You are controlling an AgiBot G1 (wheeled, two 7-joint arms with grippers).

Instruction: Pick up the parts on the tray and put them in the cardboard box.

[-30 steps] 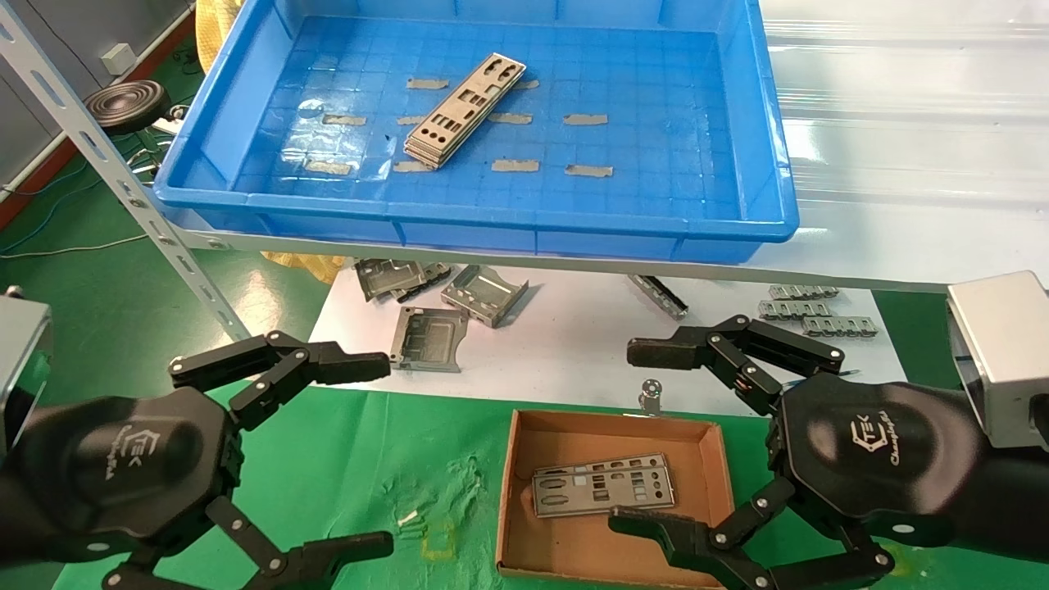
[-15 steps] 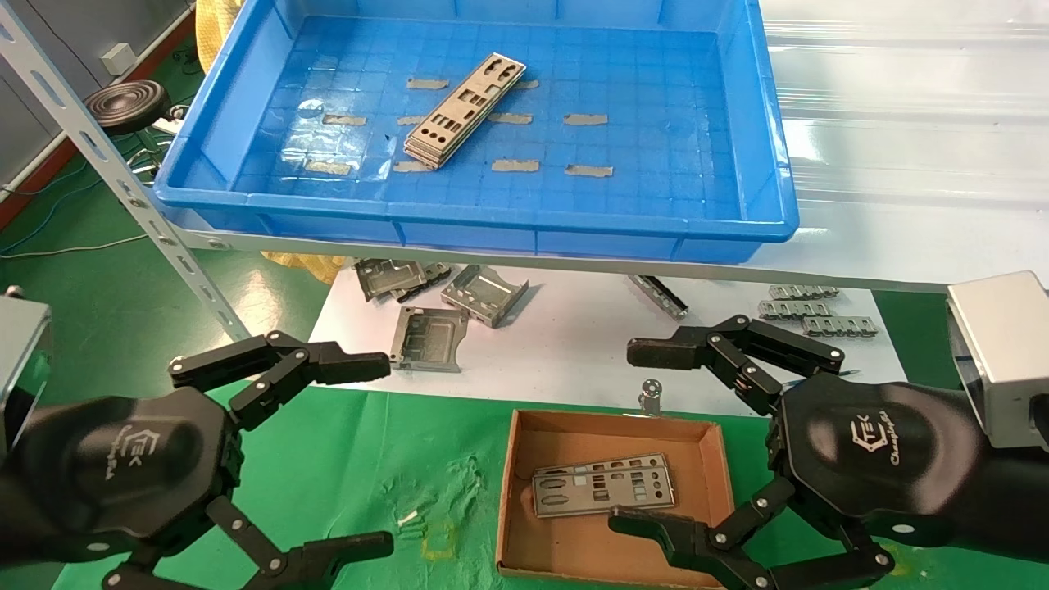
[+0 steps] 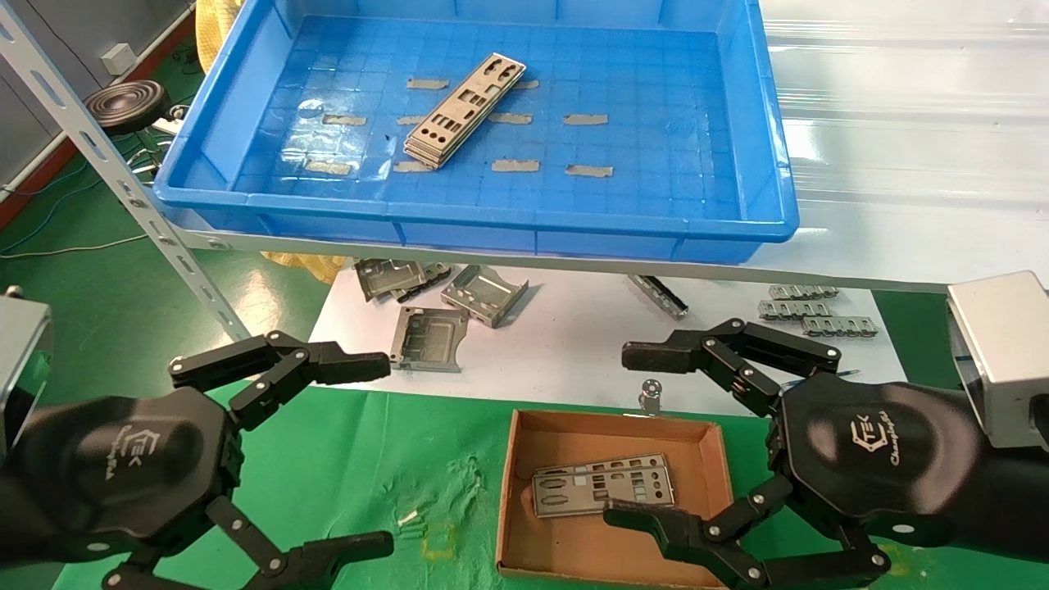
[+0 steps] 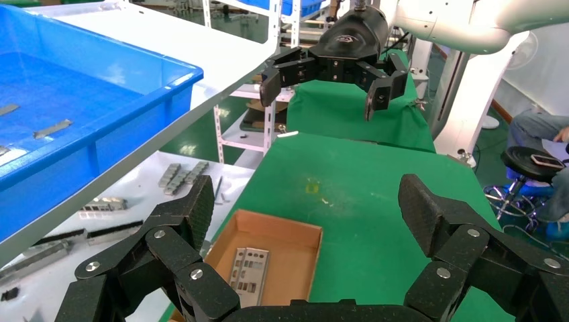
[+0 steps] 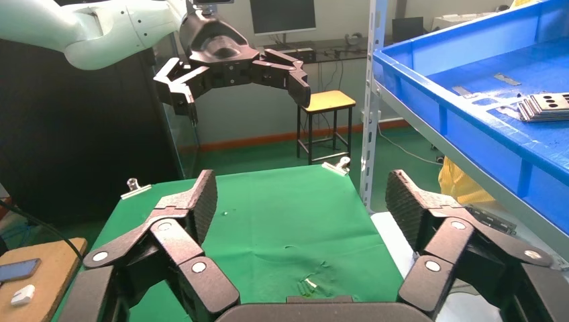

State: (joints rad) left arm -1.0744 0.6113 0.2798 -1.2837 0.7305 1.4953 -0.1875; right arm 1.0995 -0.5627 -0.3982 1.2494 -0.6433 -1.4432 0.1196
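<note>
A stack of silver punched plates point(image 3: 464, 121) lies slantwise in the blue tray point(image 3: 475, 215) on the upper shelf; the stack also shows in the right wrist view point(image 5: 545, 106). Two overlapping plates lie flat in the cardboard box point(image 3: 610, 426) on the green cloth; they also show in the left wrist view point(image 4: 247, 270). My right gripper point(image 3: 623, 434) is open and empty, low beside the box's right side. My left gripper point(image 3: 383, 452) is open and empty, low to the left of the box.
Folded metal brackets point(image 3: 483, 293) and slotted strips point(image 3: 803, 310) lie on a white sheet point(image 3: 574, 352) under the shelf. A slanted perforated shelf post point(image 3: 123, 184) stands at the left. A binder clip point(image 3: 651, 392) sits behind the box.
My right gripper has closed slightly. Nothing else has moved.
</note>
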